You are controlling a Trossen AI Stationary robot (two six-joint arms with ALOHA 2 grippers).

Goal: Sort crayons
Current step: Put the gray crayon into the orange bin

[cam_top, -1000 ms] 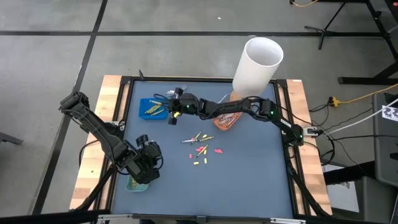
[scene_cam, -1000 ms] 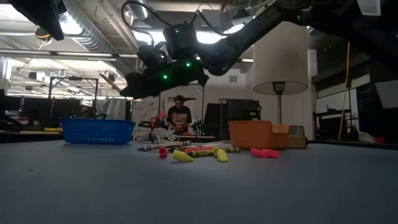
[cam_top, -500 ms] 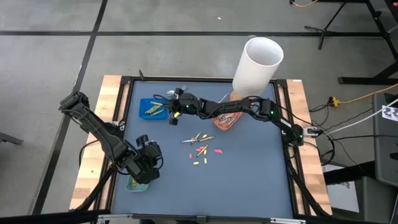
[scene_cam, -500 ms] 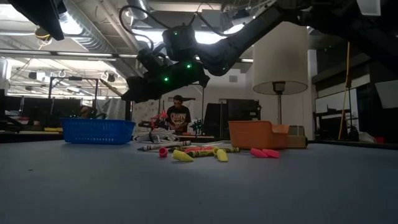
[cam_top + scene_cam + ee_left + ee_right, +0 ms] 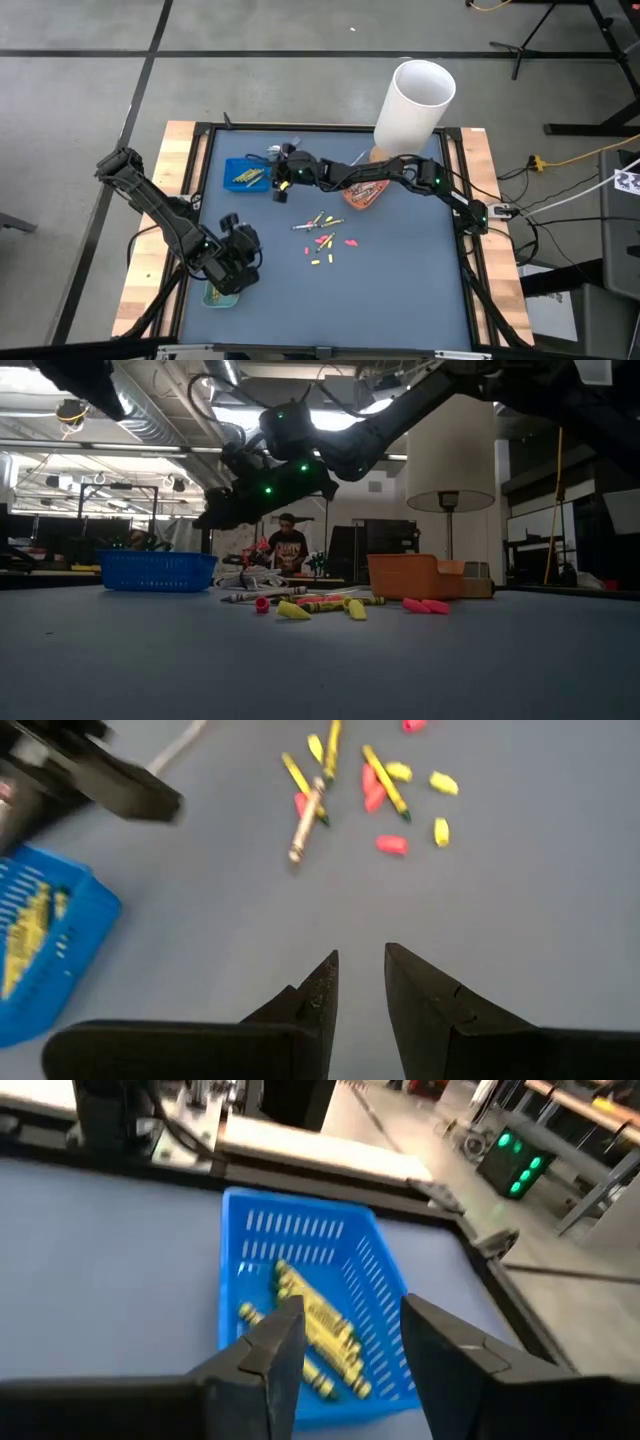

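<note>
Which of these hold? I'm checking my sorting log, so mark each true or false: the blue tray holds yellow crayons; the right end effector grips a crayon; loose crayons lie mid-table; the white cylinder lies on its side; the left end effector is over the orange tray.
1. The blue tray holds yellow crayons: true.
2. The right end effector grips a crayon: false; it is open and empty above the blue tray.
3. Loose crayons lie mid-table: true.
4. The white cylinder lies on its side: false; it stands upright.
5. The left end effector is over the orange tray: false; it hangs open over bare table.
</note>
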